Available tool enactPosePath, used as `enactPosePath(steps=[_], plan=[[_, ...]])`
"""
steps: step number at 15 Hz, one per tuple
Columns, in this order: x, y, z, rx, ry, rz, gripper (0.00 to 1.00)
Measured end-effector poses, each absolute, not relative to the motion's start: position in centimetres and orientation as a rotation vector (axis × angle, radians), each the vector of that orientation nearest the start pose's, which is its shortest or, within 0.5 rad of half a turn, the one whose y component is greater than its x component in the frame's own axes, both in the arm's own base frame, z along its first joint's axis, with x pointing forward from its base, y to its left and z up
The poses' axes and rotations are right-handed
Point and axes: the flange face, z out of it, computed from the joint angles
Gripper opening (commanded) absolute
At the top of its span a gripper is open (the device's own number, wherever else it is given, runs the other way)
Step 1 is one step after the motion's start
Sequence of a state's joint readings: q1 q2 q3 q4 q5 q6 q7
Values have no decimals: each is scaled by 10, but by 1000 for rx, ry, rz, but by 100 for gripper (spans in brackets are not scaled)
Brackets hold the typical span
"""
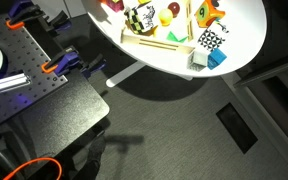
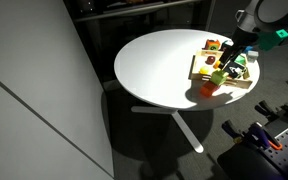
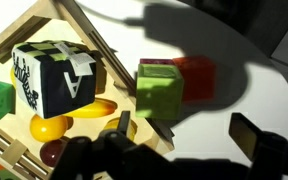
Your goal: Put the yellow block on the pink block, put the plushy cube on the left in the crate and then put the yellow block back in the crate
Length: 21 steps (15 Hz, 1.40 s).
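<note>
The end effector (image 3: 189, 140) hangs low over the near edge of the crate (image 3: 94, 38) with its jaws spread wide and nothing between them; in the wrist view its dark fingers frame the bottom of the picture at six o'clock. Just ahead, at twelve o'clock from the jaws, sits the yellow block (image 3: 159, 92), hard against the pink block (image 3: 198, 76), which peeks out at its two o'clock side on the white bench (image 3: 274, 95). Whether the yellow one rests on the pink or merely beside it, I cannot tell. The plushy cube (image 3: 52, 80) lies at nine o'clock from the yellow block, among the crate's slats. My judgement is that the work concerns the yellow block: the stacking is either being finished or, if the cube counts as stowed, the block is due back in the crate. The next move would call for centring the jaws on the yellow block alone, descending without nudging the pink one, and closing squarely on its flat sides.
</note>
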<state>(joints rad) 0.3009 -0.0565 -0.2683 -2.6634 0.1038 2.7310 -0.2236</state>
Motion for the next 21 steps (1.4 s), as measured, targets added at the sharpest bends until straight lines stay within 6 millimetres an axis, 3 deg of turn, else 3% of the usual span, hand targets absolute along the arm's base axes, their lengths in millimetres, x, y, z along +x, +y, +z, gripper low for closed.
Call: enactPosePath(steps=[10,15,21], plan=[[435,5,272,-3040,-157,-130,100],[447,-1,274,-3042,-141,-117,100],[467,-3,261,-3041,-149,-43,100]])
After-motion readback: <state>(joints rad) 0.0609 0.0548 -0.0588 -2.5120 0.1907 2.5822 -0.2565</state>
